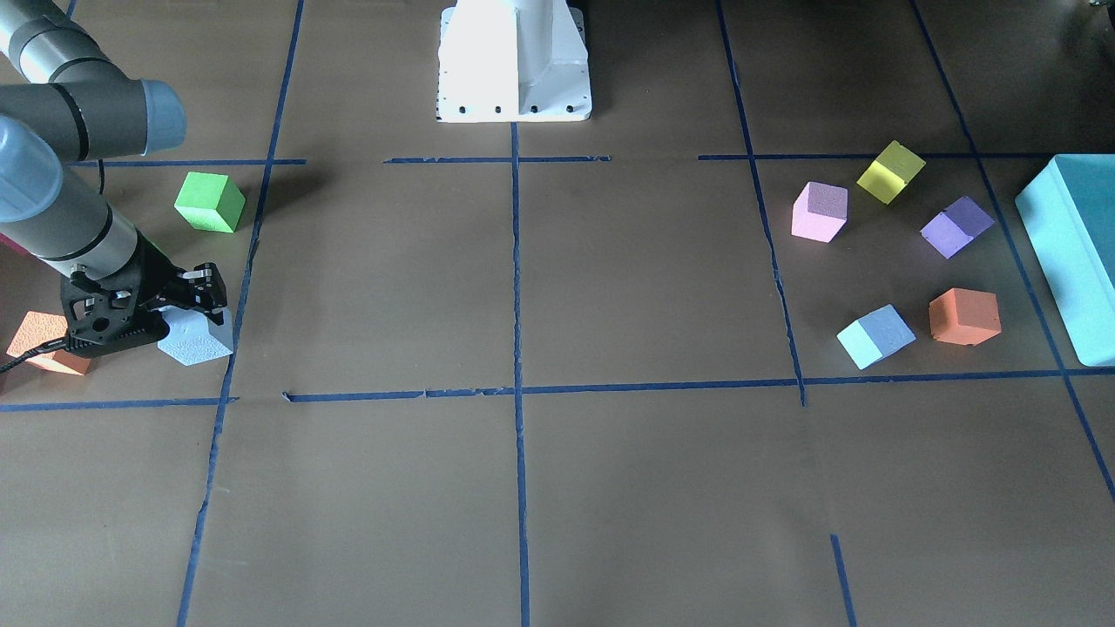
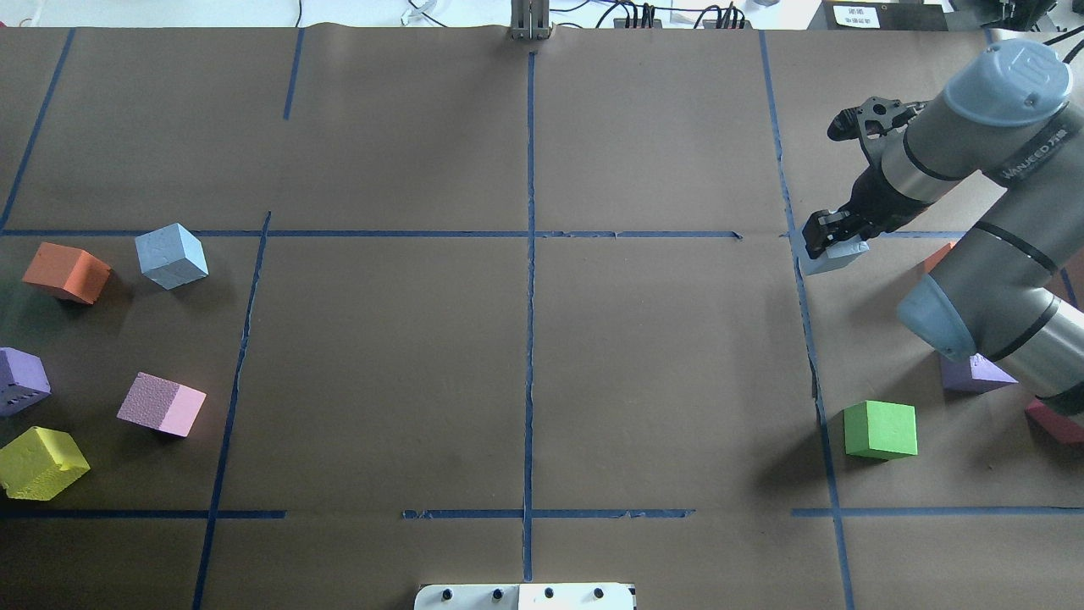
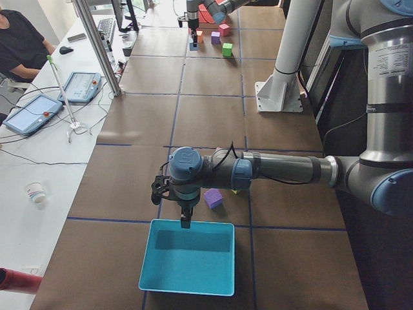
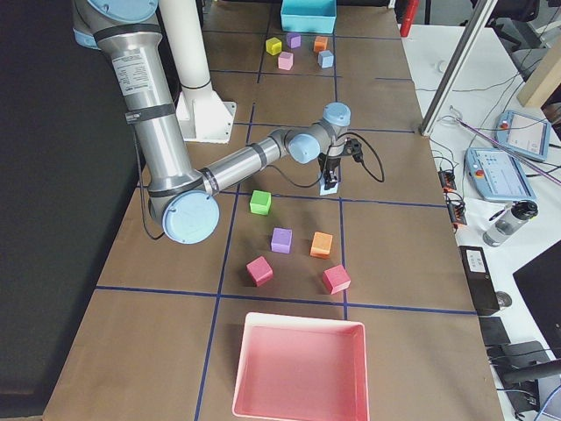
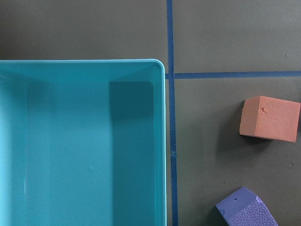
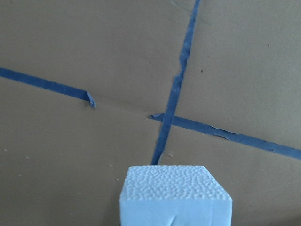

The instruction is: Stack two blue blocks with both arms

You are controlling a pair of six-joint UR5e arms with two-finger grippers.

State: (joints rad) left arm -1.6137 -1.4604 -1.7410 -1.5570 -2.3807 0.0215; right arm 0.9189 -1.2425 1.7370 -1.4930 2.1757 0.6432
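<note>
One pale blue block (image 1: 199,342) is above the table's right side, next to a blue tape line, and fills the bottom of the right wrist view (image 6: 175,195). My right gripper (image 1: 193,303) is shut on it from above, well above the paper; it also shows in the overhead view (image 2: 832,239). The second blue block (image 1: 875,337) lies free on the left side (image 2: 171,254), among other cubes. My left gripper (image 3: 185,219) hangs over the near edge of the teal box (image 3: 187,258); I cannot tell whether it is open or shut.
Near the free blue block lie orange (image 1: 964,316), purple (image 1: 956,226), pink (image 1: 819,212) and yellow (image 1: 890,171) cubes, beside the teal box (image 1: 1076,252). A green cube (image 1: 209,202) and an orange cube (image 1: 43,344) flank my right gripper. A pink tray (image 4: 298,368) stands beyond.
</note>
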